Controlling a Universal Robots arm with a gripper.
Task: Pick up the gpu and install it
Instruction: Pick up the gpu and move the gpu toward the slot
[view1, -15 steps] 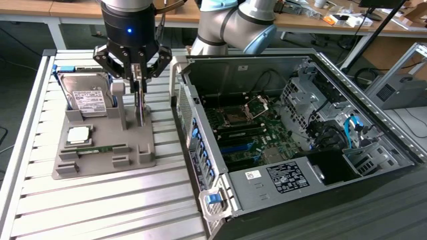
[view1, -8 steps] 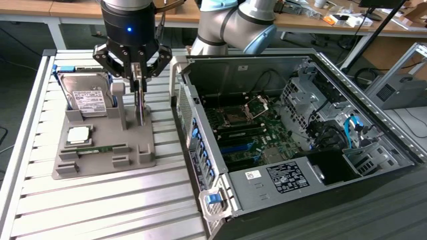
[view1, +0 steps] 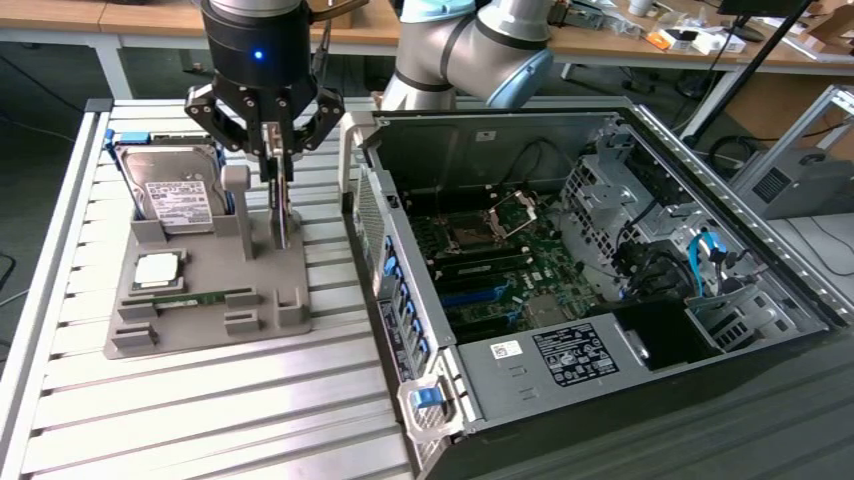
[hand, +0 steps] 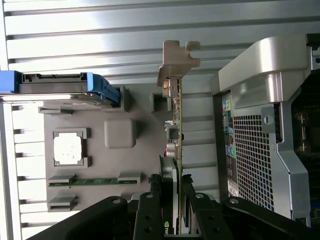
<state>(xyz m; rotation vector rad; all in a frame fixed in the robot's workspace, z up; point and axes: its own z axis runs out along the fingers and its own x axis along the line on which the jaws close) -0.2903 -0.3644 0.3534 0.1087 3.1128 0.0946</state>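
Upper left in the exterior view, the black claw (view1: 275, 168) is pinching the thin, dark, silver-edged circuit card (view1: 282, 220); drawing it straight upward seems wisest.

You're looking at an arm (view1: 461, 55) of silvery-grey tubes with a pale blue joint cap. Its gripper (view1: 276, 170) is black: a round body with a glowing blue light, linked bars with pivot screws, and two black fingers (hand: 149, 215).
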